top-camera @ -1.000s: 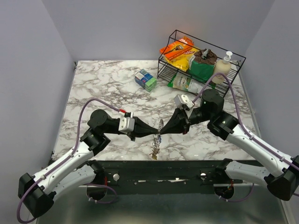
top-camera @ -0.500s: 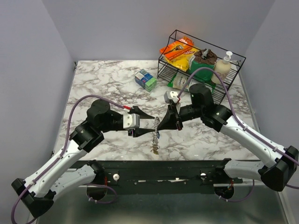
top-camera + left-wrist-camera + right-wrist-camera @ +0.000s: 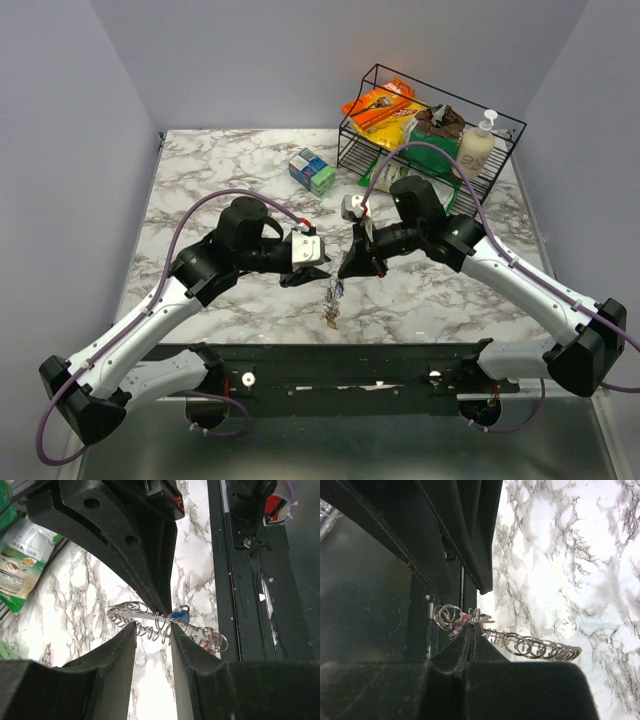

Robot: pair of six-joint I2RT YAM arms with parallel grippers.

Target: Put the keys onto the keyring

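Over the near middle of the white, grey-veined marble table (image 3: 200,190) the two arms meet tip to tip. The right gripper (image 3: 470,635) has its black fingers pressed flat together on the keyring (image 3: 536,648), a large silvery loop of coiled, spring-like wire, and holds it. From the left, the left gripper (image 3: 152,632) faces it with its jaws partly apart. The coil runs across the mouth of that gap, right at the fingertips, and nothing is pinched there. Whether those tips touch the wire I cannot tell. A small metal key with a blue plastic head (image 3: 179,616) sits on the coil just beside the right gripper's tips. In the top view a little bunch of keys (image 3: 330,315) trails from the ring toward the table's near edge, its other colours too small to make out. At the far right stands a black wire rack (image 3: 352,148) of packets, with small blue and green boxes (image 3: 312,172) to its left.
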